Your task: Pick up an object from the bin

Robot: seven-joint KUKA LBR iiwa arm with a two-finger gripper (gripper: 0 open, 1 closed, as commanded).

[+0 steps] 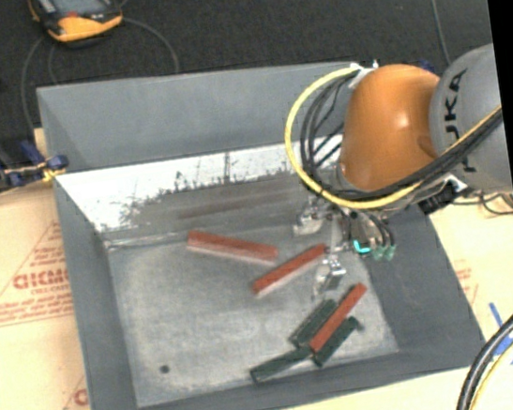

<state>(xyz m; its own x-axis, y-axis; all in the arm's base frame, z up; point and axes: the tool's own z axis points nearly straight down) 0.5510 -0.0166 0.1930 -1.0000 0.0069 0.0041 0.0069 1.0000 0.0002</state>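
Setting: a grey metal bin (99, 297) stood on a dark floor, much of its bottom bare.
Arm: it reached in from the right, with the orange wrist cover (387, 124) above the gripper.
Gripper (337, 259): it hung low over the bin's right-centre.
Gripper state: whether released or clenched could not be told, and no thing was seen held.
Nearest thing: a red bar (285, 273) lay mid-bin with its right end at the gripper; contact was unclear.
Long axis: it ran lower left to upper right, so the bar stretched leftward from the gripper.
Others: a second red bar (231, 246) lay up-left, apart, and a heap of green and red bars (326, 329) lay just below.
Judgement: the grasp probably needed a small shift left along the bar, closing across its width.
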